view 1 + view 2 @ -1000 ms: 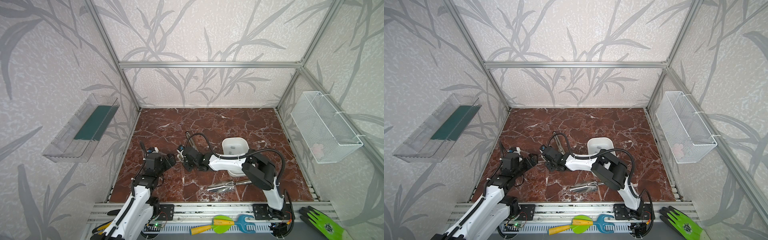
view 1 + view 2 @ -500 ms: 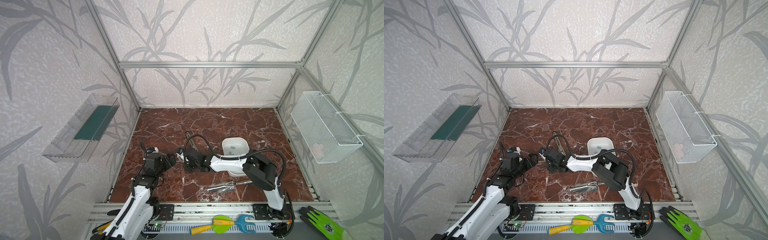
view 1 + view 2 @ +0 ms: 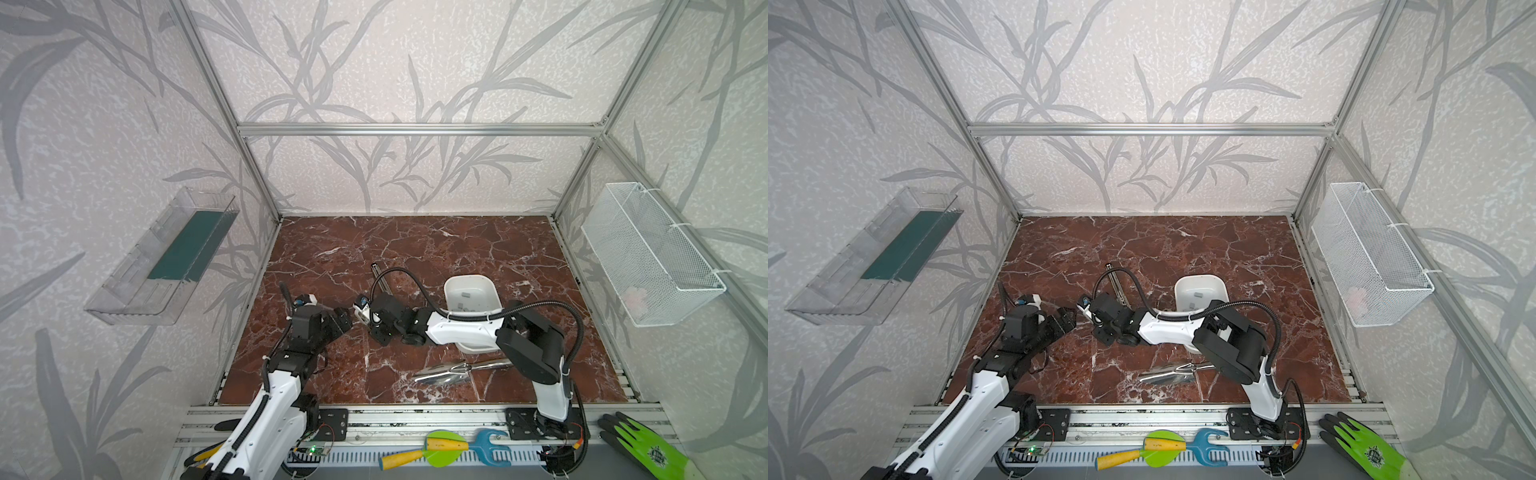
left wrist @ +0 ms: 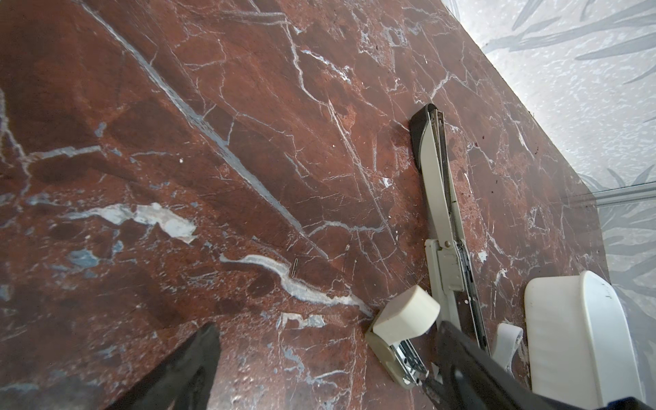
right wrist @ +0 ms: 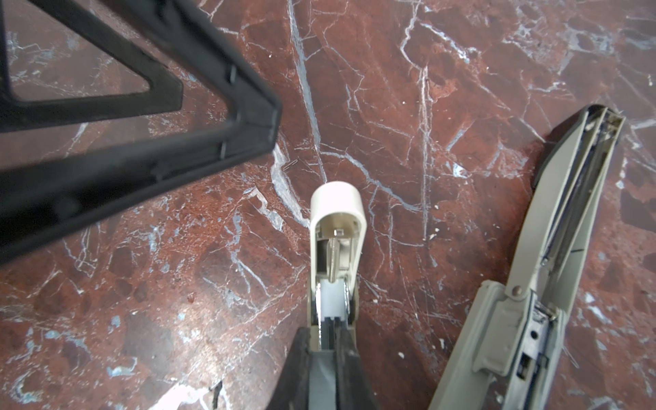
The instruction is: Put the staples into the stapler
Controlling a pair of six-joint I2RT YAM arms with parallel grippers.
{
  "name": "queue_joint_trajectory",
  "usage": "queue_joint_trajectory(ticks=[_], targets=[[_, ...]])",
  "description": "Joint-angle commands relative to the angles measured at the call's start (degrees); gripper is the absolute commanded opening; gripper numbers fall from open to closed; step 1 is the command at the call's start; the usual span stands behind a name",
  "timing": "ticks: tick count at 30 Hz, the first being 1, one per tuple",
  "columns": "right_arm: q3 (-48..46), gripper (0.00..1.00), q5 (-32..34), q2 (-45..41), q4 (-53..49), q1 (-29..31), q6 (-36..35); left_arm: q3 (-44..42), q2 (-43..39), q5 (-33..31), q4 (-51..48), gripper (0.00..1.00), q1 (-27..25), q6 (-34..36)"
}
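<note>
The stapler (image 3: pixel 380 276) (image 3: pixel 1115 282) lies swung open on the red marble table, long and cream-grey with a black base (image 4: pixel 440 213) (image 5: pixel 553 248). Beside it my right gripper (image 5: pixel 328 340) (image 3: pixel 368 311) is shut on a small cream part (image 5: pixel 335 227) (image 4: pixel 404 317) with a rounded cap and metal inside. My left gripper (image 4: pixel 330 372) (image 3: pixel 343 320) stands wide open just left of that part, holding nothing. Grey staples (image 3: pixel 464 294) (image 3: pixel 1198 295) lie in the white bowl (image 3: pixel 494 291) (image 3: pixel 1221 286). One loose staple (image 4: pixel 294 268) (image 5: pixel 290 165) rests on the table.
A shiny metal scoop (image 3: pixel 457 370) lies near the front edge, by the right arm's base. A wire basket (image 3: pixel 648 257) hangs on the right wall, a clear shelf (image 3: pixel 166 257) on the left. Toy tools (image 3: pixel 440 451) and a green glove (image 3: pixel 648 449) lie on the front rail.
The right gripper with the cream part has risen a little and edged slightly away from the left gripper. The left arm has stayed still.
</note>
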Motion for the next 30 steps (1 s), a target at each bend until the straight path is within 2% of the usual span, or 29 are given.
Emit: queue_joint_trajectory(ticks=[1,30], targets=[[0.18,0.1,1.57,0.08,0.74,-0.2,-0.9,-0.4,0.01,0.16,0.94,0.95,0.25,0.08],[1.7,0.1,1.4,3.47,0.19,-0.5,-2.32,-0.28,0.58,0.15,1.01,0.95,0.26,0.08]])
